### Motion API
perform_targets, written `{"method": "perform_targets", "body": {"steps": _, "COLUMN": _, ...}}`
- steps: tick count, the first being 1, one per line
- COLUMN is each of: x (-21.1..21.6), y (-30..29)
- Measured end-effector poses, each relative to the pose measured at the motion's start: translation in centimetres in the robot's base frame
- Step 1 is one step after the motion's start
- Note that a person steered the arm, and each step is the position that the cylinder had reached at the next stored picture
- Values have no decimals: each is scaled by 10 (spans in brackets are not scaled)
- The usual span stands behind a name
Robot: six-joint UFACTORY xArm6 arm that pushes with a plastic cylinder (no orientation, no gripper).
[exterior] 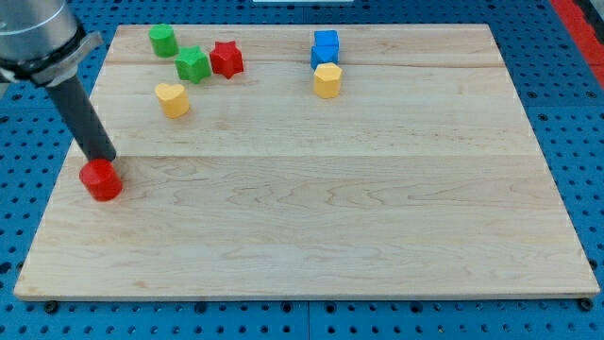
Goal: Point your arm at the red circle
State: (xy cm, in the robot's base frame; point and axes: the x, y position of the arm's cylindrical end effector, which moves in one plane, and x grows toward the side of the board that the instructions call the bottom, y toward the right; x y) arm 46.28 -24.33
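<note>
The red circle block (101,179) sits near the left edge of the wooden board (311,217). My tip (108,159) is at the block's upper right edge, touching or almost touching it; the dark rod rises from there toward the view's top left.
At the view's top left stand a green circle block (162,40), a green star (192,64), a red star (226,59) and a yellow heart (173,98). At top centre a blue block (325,47) sits just above a yellow block (327,80).
</note>
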Motion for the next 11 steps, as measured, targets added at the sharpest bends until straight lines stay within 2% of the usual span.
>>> {"method": "perform_targets", "body": {"steps": 3, "x": 80, "y": 0}}
{"method": "perform_targets", "body": {"steps": 4, "x": 78, "y": 0}}
{"method": "perform_targets", "body": {"steps": 5, "x": 58, "y": 14}}
{"method": "perform_targets", "body": {"steps": 6, "x": 63, "y": 84}}
{"method": "perform_targets", "body": {"steps": 7, "x": 105, "y": 104}}
{"method": "perform_targets", "body": {"steps": 8, "x": 150, "y": 81}}
{"method": "perform_targets", "body": {"steps": 11, "x": 135, "y": 56}}
